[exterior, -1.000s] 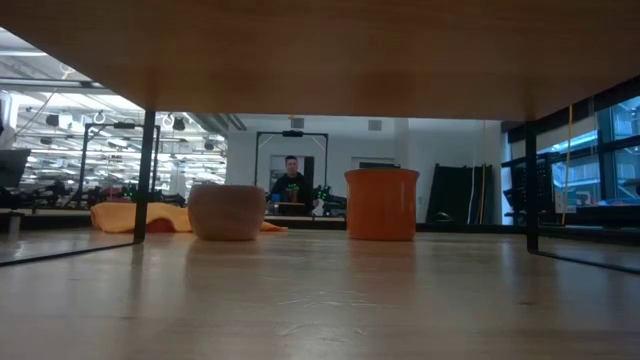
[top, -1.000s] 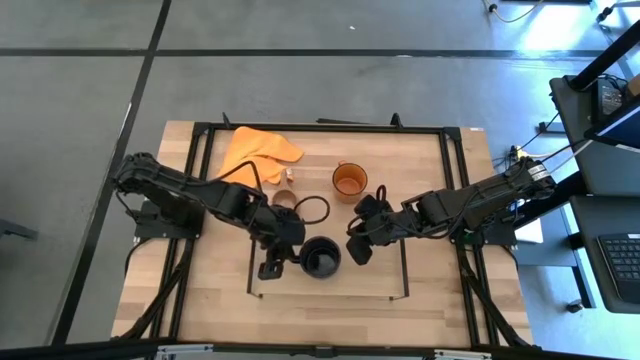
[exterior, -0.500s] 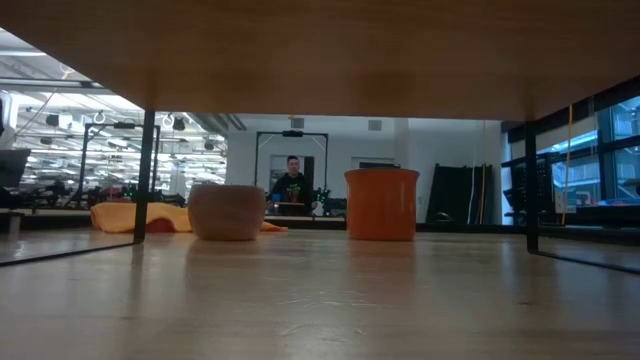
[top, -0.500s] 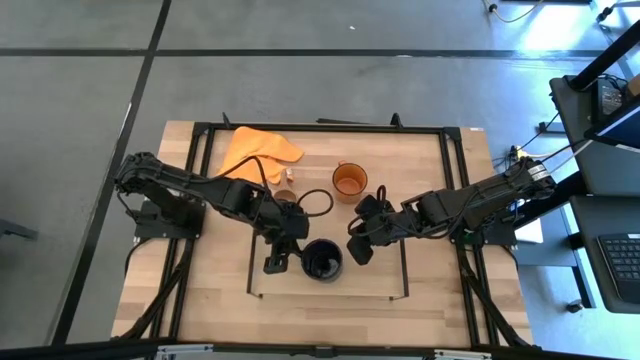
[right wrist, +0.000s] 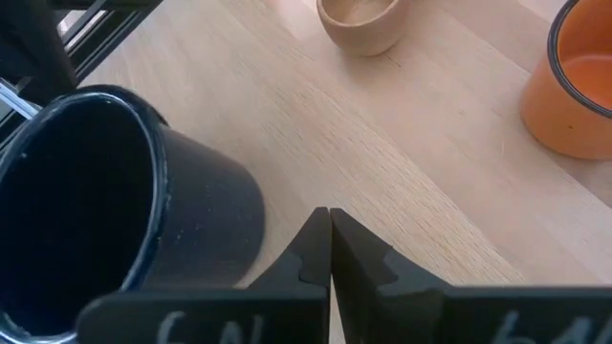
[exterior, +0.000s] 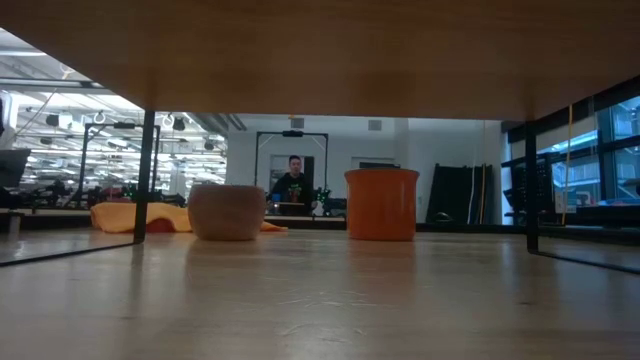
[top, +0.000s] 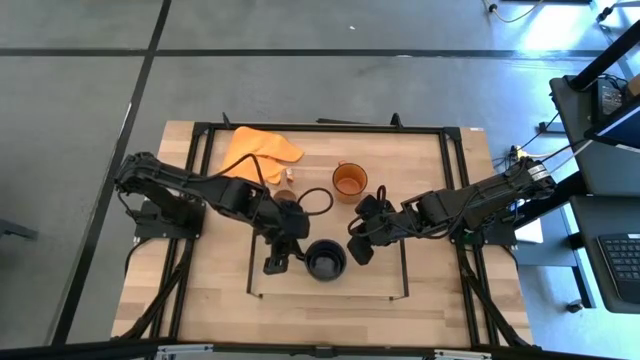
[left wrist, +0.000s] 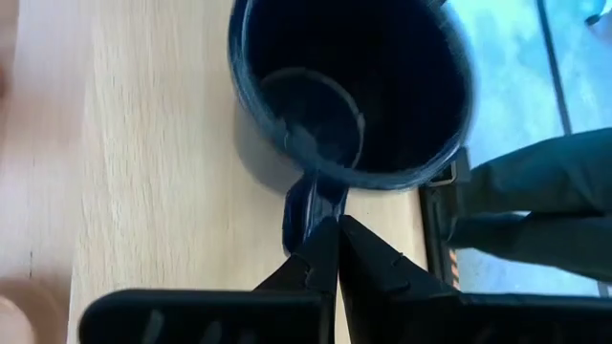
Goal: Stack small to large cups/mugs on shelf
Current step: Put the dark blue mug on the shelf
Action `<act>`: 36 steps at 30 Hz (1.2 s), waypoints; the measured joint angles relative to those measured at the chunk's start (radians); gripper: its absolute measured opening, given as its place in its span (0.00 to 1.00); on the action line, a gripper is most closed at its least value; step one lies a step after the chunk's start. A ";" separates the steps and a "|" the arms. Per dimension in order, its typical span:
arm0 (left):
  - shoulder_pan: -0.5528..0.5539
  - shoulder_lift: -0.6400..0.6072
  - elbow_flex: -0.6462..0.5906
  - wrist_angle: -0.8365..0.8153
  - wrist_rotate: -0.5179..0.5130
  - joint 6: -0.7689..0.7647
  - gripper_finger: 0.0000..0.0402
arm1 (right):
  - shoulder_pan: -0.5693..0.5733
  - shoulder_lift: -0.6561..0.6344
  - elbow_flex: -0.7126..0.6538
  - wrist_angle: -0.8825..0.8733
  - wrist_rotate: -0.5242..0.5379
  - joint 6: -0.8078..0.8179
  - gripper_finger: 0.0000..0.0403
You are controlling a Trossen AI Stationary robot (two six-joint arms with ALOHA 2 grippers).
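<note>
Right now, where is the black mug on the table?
In the high view the black mug stands inside the shelf frame near the table's middle, between the left gripper and the right gripper.

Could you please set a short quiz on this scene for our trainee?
1. True or false: the wooden cup, black mug and orange mug are already nested together.
2. Which one's handle do the left hand's tips reach? A) wooden cup B) black mug C) orange mug
3. Fill in: the cloth at the table's far edge is ___ in colour.

Key: 1 false, they all stand apart; 2 B; 3 orange.
</note>
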State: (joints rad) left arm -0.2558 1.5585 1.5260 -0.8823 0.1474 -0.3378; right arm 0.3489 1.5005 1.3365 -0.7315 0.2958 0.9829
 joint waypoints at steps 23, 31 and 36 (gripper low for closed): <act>-0.021 0.006 0.052 -0.125 -0.121 0.044 0.02 | 0.109 0.028 0.000 0.088 -0.047 0.192 0.01; -0.014 0.006 0.052 -0.118 -0.130 0.045 0.02 | 0.108 0.072 0.000 0.183 -0.055 0.187 0.01; -0.015 0.006 0.052 -0.111 -0.127 0.039 0.02 | 0.108 0.074 0.000 0.176 -0.054 0.185 0.01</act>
State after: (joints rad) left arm -0.2709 1.5642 1.5776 -0.9935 0.0201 -0.2985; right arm 0.4572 1.5742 1.3361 -0.5554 0.2416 1.1677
